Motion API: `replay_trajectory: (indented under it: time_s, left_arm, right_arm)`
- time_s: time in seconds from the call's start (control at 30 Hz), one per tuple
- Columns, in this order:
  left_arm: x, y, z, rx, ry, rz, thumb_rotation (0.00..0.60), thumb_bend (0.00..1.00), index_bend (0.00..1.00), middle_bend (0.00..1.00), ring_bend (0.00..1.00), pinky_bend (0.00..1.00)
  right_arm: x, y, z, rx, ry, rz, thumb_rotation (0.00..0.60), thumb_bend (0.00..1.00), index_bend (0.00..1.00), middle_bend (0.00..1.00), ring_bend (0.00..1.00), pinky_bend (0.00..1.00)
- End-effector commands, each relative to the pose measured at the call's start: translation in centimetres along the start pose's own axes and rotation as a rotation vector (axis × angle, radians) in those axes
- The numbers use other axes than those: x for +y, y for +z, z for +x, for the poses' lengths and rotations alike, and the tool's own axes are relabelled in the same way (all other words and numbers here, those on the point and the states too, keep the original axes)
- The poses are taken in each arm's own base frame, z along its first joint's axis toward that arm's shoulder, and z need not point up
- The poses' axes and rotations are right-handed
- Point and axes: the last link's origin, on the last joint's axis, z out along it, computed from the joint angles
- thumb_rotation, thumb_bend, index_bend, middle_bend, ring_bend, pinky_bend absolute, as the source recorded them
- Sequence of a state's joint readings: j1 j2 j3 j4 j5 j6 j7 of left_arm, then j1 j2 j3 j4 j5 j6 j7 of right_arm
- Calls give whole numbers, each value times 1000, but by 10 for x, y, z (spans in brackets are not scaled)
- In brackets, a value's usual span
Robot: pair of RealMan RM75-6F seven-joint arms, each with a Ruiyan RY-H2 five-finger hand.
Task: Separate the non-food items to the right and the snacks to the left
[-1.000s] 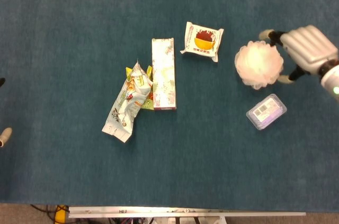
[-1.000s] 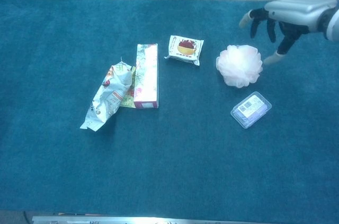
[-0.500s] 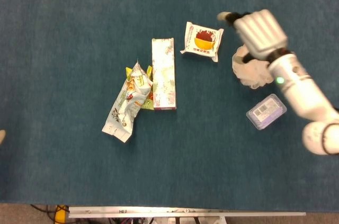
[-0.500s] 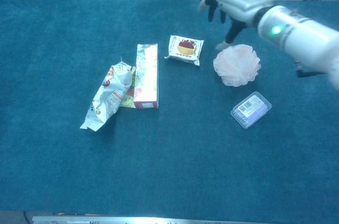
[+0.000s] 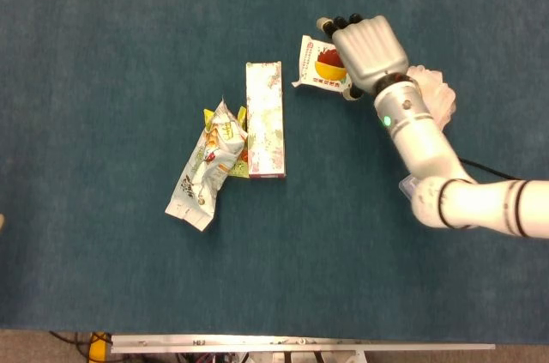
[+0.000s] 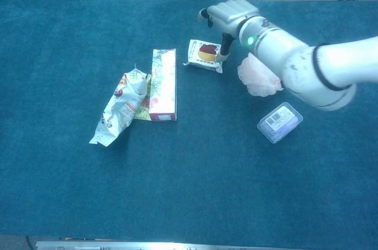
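The right hand hangs over the right edge of the small snack packet, fingers apart, and holds nothing; in the chest view its thumb tip reaches down to the packet. The pink bath puff lies under the forearm, the clear box near it. The long box and the crumpled bag lie touching, further left.

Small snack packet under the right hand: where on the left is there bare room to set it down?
Bare cloth lies left of the crumpled bag and beyond the tall box. It is crowded around the right hand: small snack packet, pink sponge and clear case sit close together.
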State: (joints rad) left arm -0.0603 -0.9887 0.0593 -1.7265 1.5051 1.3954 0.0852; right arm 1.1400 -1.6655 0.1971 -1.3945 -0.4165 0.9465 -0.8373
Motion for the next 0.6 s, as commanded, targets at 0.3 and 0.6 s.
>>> replay_trajectory:
  time_s: [0.3, 0.6]
  left_arm:
    - [-3, -1, -1, -6, -3, 13, 600, 229, 0, 14, 0, 27]
    - [-7, -2, -2, -8, -4, 26, 600, 229, 0, 14, 0, 27]
  right_arm:
    - [-24, 24, -18, -72, -42, -48, 600, 0, 136, 229, 214, 434]
    - [-28, 33, -25, -95, -47, -70, 600, 0, 136, 229, 214, 435]
